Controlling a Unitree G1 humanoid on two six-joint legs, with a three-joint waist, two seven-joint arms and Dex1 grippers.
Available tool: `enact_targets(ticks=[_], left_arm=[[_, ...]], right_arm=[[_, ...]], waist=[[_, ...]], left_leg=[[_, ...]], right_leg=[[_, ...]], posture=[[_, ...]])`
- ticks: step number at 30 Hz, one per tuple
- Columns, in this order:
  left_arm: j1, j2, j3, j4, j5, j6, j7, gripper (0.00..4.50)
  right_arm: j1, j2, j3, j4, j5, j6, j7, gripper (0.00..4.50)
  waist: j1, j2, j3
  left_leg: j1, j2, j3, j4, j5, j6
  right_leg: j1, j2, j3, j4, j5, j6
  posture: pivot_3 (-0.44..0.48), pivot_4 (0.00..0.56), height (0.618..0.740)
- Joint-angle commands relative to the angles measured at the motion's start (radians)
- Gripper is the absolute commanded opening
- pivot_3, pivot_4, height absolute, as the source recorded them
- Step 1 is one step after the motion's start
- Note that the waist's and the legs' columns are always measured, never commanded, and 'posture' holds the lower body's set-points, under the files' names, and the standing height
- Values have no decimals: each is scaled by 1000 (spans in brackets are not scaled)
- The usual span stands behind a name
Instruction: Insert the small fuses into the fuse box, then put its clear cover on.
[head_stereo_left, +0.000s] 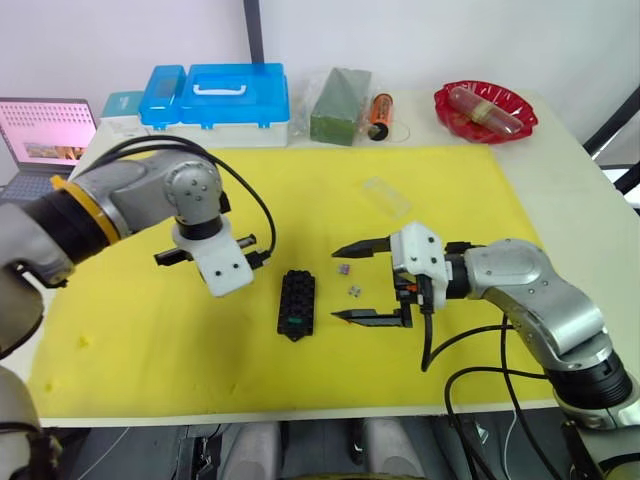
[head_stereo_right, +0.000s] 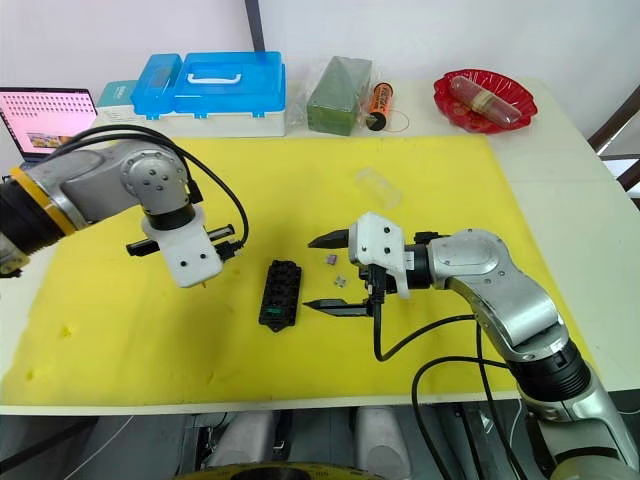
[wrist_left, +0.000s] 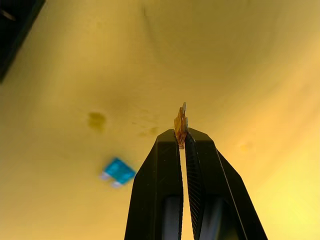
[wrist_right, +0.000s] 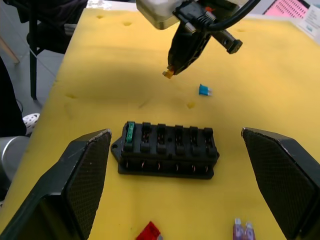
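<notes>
Looking at the orange fuse (wrist_left: 180, 123) first: it's pinched upright between the tips of the left gripper (wrist_right: 172, 70), hanging above the yellow mat (head_stereo_left: 480, 200) off the left side of the fuse box (head_stereo_left: 297, 303). The box lies flat between the two arms, long axis running away from the robot, one green fuse (wrist_right: 130, 132) already seated in an end slot. So the left arm has to travel rightward to reach the slots. Right gripper (head_stereo_left: 346, 283) sits wide open just right of the box, straddling two loose fuses (head_stereo_left: 349, 280).
</notes>
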Motion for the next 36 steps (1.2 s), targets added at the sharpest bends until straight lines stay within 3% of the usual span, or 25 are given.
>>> enact_targets(ticks=[1, 8, 14, 28, 33, 36], left_arm=[[-6, -16, 23, 2, 39, -41, -4, 10], [68, -113, 131, 84, 230, -171, -4, 10], [94, -158, 194, 99, 280, -226, -4, 10], [90, -200, 321, 103, 270, -210, -4, 4478], [58, -143, 327, 60, 137, -43, -4, 4478], [68, -122, 359, 52, 122, 33, -4, 4478]], right_arm=[[-23, -7, -17, -42, 19, 7, 3, 4500], [-19, -12, -19, -53, 21, 22, 5, 4500], [-14, -16, -19, -54, 21, 21, 5, 4500], [-15, -7, -7, -43, 12, 7, 8, 4500], [-21, 1, -2, -33, 9, 4, 7, 4500], [-21, 4, 0, -30, 7, 2, 6, 4500]], waist=[[1, 0, 0], [4, 0, 0], [5, 0, 0], [6, 0, 0], [-1, 0, 0], [-1, 0, 0]], left_leg=[[0, 0, 0, 0, 0, 0], [1, 0, 0, 2, 0, 0], [1, 0, 0, 6, 0, 0], [1, 0, 0, 11, 0, 1], [2, 0, 0, 11, -1, 1], [2, 1, 0, 11, -1, 2]], right_leg=[[0, 0, 0, 1, 0, 0], [1, 0, 0, 3, 0, -1], [1, 0, 0, 7, 0, -1], [1, 0, 0, 11, 0, -1], [1, 1, 0, 13, 0, -1], [1, 1, 0, 13, 0, -1]], posture=[[0, 150, 740], [0, 150, 740], [0, 150, 740], [0, 150, 740], [0, 150, 740], [0, 150, 740]])
